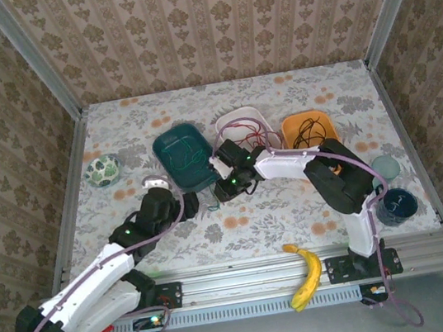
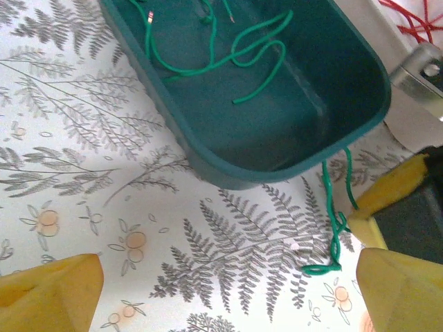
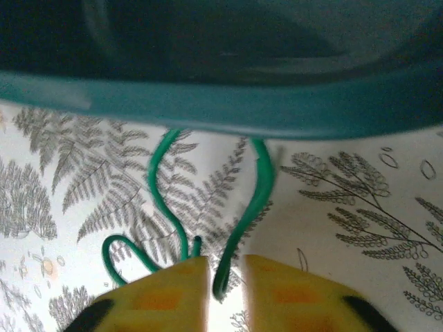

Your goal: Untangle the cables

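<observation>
Room: three walls point(image 1: 209, 26) papered in a brown damask pattern, grey metal posts point(image 1: 32, 56) in the back corners. The table point(image 1: 294, 92) is covered with a pale cloth printed with grey ferns and small orange flowers, and a metal rail point(image 1: 238, 274) runs along the near edge.

On the cloth, mid-table: teal tray point(image 1: 185, 159), white tray point(image 1: 241, 121) and orange tray point(image 1: 309, 126), side by side. A patterned bowl point(image 1: 104, 170) sits to the left and two cups point(image 1: 392, 190) to the right. A banana point(image 1: 309, 274) lies across the rail.

Green cable point(image 2: 325, 181) – most of it is looped inside the teal tray. Two strands come out from under the near rim and end in a small tangle on the cloth. Red cable point(image 1: 244, 137) is in the white tray, black cable point(image 1: 310, 132) in the orange one.

Left gripper point(image 2: 221, 294) is just in front of the teal tray, above the cloth, with its yellow fingers spread wide and nothing between them.

Right gripper point(image 3: 225, 287) is at the same rim, low over the cloth. Its fingers are drawn nearly together with a green strand running up between them – a sliver of light shows beside the strand, so I cannot tell whether it is pinched.
</observation>
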`<state>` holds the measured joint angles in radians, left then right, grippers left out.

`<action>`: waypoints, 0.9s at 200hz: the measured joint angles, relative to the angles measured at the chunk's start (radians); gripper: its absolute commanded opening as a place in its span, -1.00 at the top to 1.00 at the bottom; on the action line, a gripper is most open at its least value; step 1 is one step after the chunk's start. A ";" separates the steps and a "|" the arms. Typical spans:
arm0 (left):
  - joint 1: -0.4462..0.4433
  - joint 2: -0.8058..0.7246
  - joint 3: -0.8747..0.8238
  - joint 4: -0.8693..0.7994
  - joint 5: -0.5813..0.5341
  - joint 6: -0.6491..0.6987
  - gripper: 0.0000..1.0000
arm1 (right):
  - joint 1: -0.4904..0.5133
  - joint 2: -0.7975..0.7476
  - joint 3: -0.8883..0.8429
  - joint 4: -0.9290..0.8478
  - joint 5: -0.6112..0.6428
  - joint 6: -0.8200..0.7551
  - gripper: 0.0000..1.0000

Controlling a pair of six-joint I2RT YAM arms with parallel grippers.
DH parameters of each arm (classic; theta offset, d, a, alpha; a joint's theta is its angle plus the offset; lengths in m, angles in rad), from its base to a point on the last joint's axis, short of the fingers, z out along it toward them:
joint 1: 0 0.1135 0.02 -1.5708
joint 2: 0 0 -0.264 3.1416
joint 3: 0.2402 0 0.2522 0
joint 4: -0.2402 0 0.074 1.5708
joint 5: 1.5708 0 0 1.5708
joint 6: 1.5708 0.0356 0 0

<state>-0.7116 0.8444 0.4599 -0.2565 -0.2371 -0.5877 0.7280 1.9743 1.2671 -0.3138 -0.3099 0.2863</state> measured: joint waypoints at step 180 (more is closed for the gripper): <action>-0.119 0.227 0.072 0.306 0.366 0.221 -0.35 | -0.186 -0.346 -0.234 0.086 -0.407 0.093 1.00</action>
<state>-0.8307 1.0710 0.5316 0.0490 0.1287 -0.3668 0.5423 1.6283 1.0328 -0.2276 -0.7170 0.3790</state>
